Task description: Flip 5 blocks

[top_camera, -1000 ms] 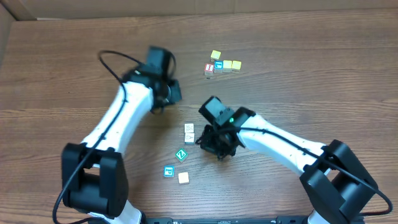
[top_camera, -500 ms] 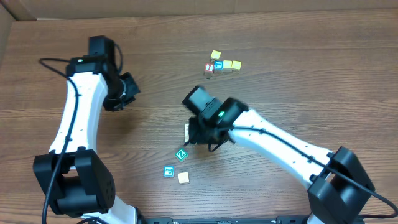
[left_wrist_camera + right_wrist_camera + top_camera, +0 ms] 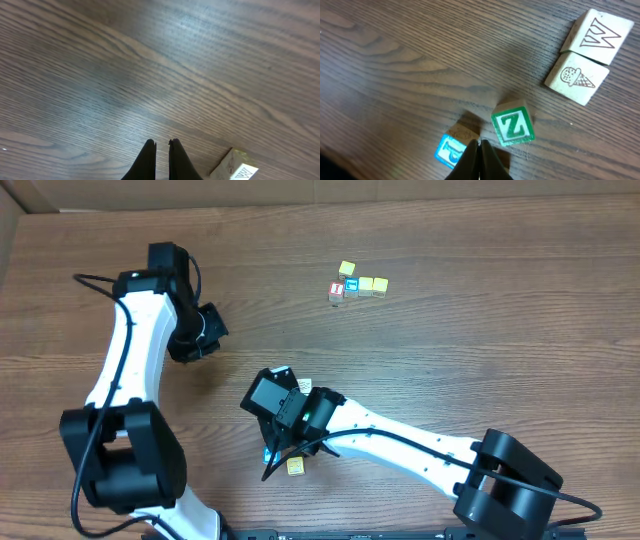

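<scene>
In the right wrist view, two white blocks lie touching at the upper right, one marked W (image 3: pixel 595 30) and one with an ice-cream cone (image 3: pixel 576 78). The green Z block (image 3: pixel 512 125) and the teal-blue block (image 3: pixel 451 150) lie lower. My right gripper (image 3: pixel 480 144) is shut and holds nothing, its tips low between those two blocks at the teal one's right edge. Overhead, a pale yellow block (image 3: pixel 296 467) lies just below the right wrist (image 3: pixel 275 402), which partly hides the teal-blue and white blocks. My left gripper (image 3: pixel 161 145) is shut and empty over bare wood, with the W block (image 3: pixel 239 169) to its right.
At the back of the table lies a cluster of small cubes: a yellow one (image 3: pixel 346 269), a red-and-white one (image 3: pixel 337 290), a blue one (image 3: pixel 351 285) and two yellow ones (image 3: pixel 373 284). The left arm (image 3: pixel 130 350) stands at the left.
The right arm swung left and toward the front edge, from the white blocks to the green and teal ones. The left arm withdrew to the far left, then held still.
</scene>
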You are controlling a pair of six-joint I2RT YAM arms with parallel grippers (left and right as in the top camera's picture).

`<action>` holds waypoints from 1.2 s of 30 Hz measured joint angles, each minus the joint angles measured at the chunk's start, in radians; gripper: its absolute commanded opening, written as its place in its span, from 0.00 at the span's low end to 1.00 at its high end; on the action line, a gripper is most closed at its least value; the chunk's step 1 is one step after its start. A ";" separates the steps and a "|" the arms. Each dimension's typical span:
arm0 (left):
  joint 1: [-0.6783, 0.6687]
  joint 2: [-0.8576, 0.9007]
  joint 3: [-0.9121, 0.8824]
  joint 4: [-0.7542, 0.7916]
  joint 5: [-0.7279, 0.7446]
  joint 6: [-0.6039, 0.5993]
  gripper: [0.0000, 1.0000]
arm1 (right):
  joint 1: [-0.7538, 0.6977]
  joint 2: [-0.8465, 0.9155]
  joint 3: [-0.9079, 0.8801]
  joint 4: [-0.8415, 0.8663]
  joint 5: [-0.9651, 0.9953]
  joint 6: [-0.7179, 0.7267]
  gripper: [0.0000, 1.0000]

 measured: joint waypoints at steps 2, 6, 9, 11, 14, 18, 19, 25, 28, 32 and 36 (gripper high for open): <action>-0.003 0.017 0.000 -0.003 0.000 0.002 0.04 | 0.000 0.012 0.000 0.002 0.003 -0.002 0.04; -0.005 0.028 0.000 -0.002 0.000 0.003 0.04 | 0.000 0.048 0.000 0.014 -0.003 -0.004 0.04; -0.005 0.028 0.000 -0.002 0.000 0.003 0.04 | 0.000 0.064 0.000 0.016 -0.026 -0.004 0.04; -0.005 0.028 0.000 0.000 0.000 0.003 0.04 | 0.000 0.069 0.000 0.013 -0.035 -0.004 0.04; -0.005 0.028 0.000 0.001 0.000 0.004 0.04 | 0.000 0.070 0.000 0.005 -0.050 -0.004 0.04; -0.005 0.028 0.000 0.002 0.000 0.004 0.04 | 0.000 0.071 0.000 -0.013 -0.063 -0.005 0.04; -0.005 0.028 0.000 0.002 0.000 0.004 0.04 | 0.000 0.071 0.000 -0.019 -0.067 -0.004 0.04; -0.005 0.028 0.000 0.009 0.000 0.004 0.04 | 0.000 0.074 0.000 -0.032 -0.075 -0.006 0.04; -0.005 0.028 0.000 0.009 0.000 0.004 0.04 | 0.000 0.079 0.000 -0.026 -0.076 -0.007 0.04; -0.005 0.028 0.000 0.009 0.000 0.004 0.04 | 0.000 0.096 0.000 -0.009 -0.076 -0.008 0.04; -0.005 0.028 0.000 0.009 0.000 0.004 0.04 | 0.000 0.103 0.000 -0.005 -0.076 -0.018 0.04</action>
